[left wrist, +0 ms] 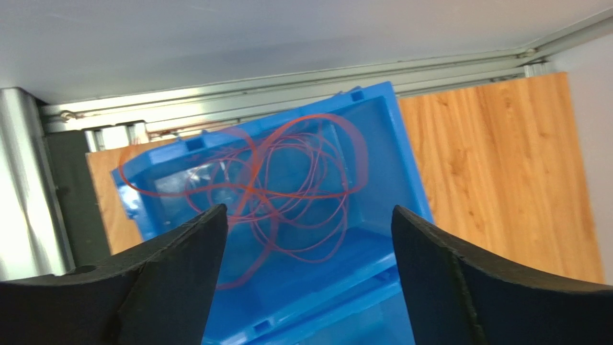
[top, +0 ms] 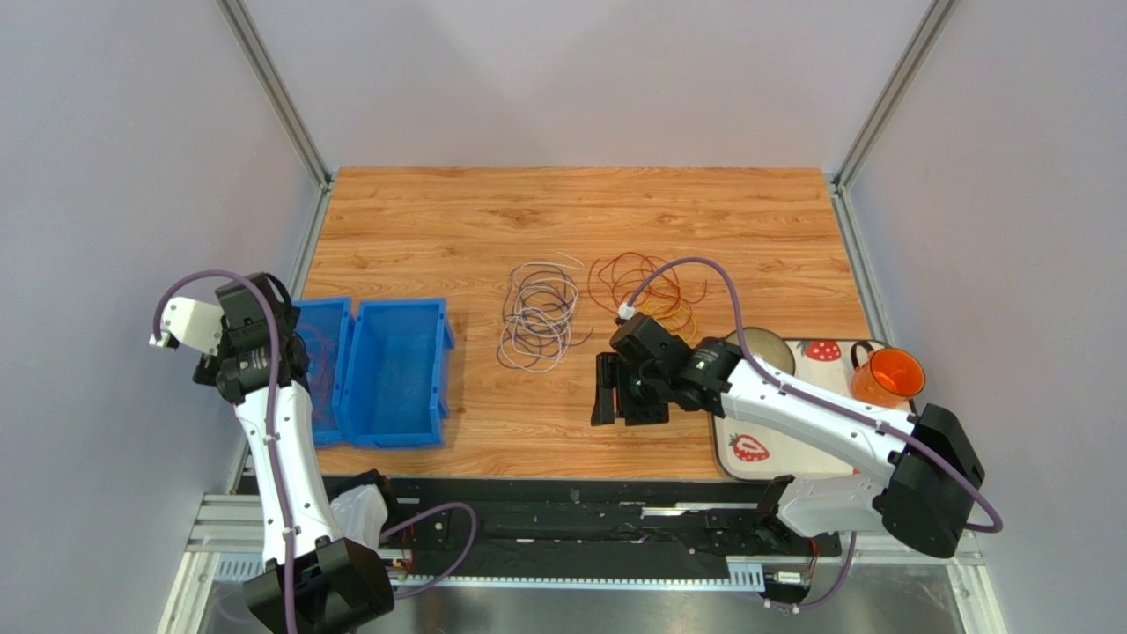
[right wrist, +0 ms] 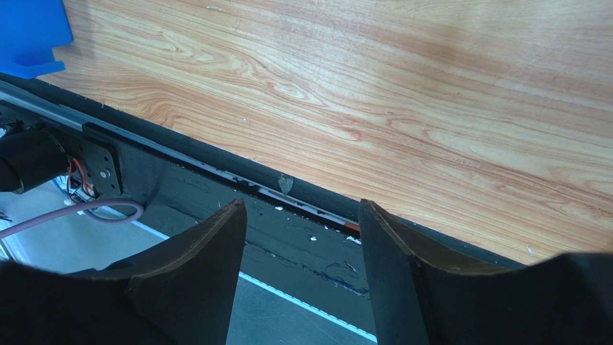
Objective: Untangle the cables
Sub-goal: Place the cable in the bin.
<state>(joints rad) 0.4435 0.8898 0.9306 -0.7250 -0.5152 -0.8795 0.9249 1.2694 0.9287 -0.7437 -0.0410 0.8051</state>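
Cables, lot one: red-orange loops (left wrist: 288, 187), in or just over the left blue bin (left wrist: 392, 136); blurred, so cannot tell whether settled on the bin's floor.

Lot two: white, purple and dark grey coil (top: 540, 317), flat on the table (top: 450, 225), to the right of the bins, near them but apart.

Lot three: red-orange and yellow coil (top: 644, 283), further right of the bins, just beside lot two, partly crossed by the right arm's hose.

Tool one: left gripper (left wrist: 309, 219), above the left blue bin and aimed down into it; fingers spread wide, nothing held, lot one framed between them without contact.

Tool two: right gripper (right wrist: 302, 208), well to the right of the bins, low over the table's near edge; fingers parted, nothing between them.

Containers: right blue bin (top: 397, 377), touching its twin, both at the table's left side.

Sundries: tray (top: 823, 353) with strawberry print, far right of the bins; orange cup (top: 886, 377) at its far right corner.
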